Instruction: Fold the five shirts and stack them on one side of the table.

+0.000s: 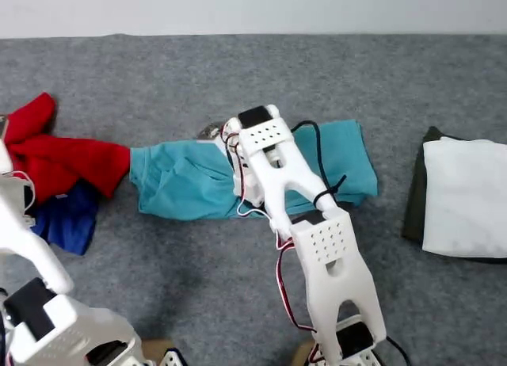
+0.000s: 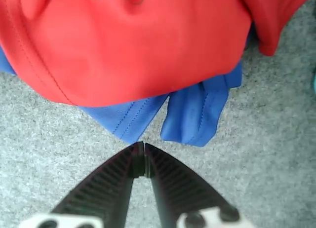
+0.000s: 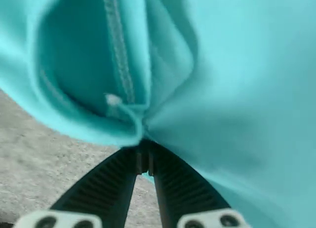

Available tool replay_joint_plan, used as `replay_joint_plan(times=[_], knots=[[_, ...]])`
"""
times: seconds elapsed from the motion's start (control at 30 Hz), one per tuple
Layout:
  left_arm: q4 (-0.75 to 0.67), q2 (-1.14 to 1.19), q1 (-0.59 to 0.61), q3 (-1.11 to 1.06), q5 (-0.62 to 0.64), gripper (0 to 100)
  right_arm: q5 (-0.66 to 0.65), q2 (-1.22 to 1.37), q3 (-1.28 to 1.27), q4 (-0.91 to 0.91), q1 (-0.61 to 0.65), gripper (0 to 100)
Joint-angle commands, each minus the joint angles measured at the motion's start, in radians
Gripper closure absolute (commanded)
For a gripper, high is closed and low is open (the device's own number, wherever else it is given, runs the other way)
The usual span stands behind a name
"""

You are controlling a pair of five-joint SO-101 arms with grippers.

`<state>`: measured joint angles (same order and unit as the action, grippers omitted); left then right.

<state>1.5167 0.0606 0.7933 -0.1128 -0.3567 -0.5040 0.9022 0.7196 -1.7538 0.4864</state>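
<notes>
Nearest, left gripper [image 2: 144, 161] clenched on nothing above the grey felt table [image 2: 44, 154], just short of a crumpled blue cotton shirt [image 2: 195, 114] under a rumpled red cotton shirt [image 2: 123, 45]. Mid-table, right gripper [image 3: 144, 156] pinching a fold of the half-folded teal cotton shirt [image 3: 237, 90]. At the right edge, 2 apparently done: folded white shirt [image 1: 467, 196] stacked on a dark shirt [image 1: 416, 200]. Likely 3 left.

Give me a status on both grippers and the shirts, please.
Right gripper shut on teal shirt, mid-table. Left gripper shut, empty, by red shirt and blue shirt. White shirt stacked on dark shirt. Red shirt meets teal edge.
</notes>
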Motion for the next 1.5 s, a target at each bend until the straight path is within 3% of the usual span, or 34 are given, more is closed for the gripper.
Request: replay_joint_plan(times=[0.0,0.23,0.47,0.67,1.0,1.2,1.47], knots=[[0.011,-0.018,0.000,0.005,0.002,99,-0.005,-0.090,-0.002,-0.042,0.013,98.8],[0.011,-0.018,0.000,0.005,0.002,99,-0.006,-0.269,0.051,-0.039,-0.018,98.8],[0.008,-0.018,-0.006,0.005,0.002,99,-0.005,-0.305,0.095,-0.025,0.067,98.8],[0.031,-0.018,-0.005,0.012,0.002,99,-0.006,-0.185,0.097,0.102,0.125,98.8],[0.078,-0.064,-0.005,0.022,-0.003,99,-0.061,-0.059,0.098,0.367,0.068,98.8],[0.075,-0.227,-0.046,0.016,-0.005,99,-0.057,-0.128,0.123,0.251,0.047,98.8],[0.121,-0.256,-0.276,0.016,-0.012,99,-0.054,-0.237,0.221,0.007,0.048,98.8]])
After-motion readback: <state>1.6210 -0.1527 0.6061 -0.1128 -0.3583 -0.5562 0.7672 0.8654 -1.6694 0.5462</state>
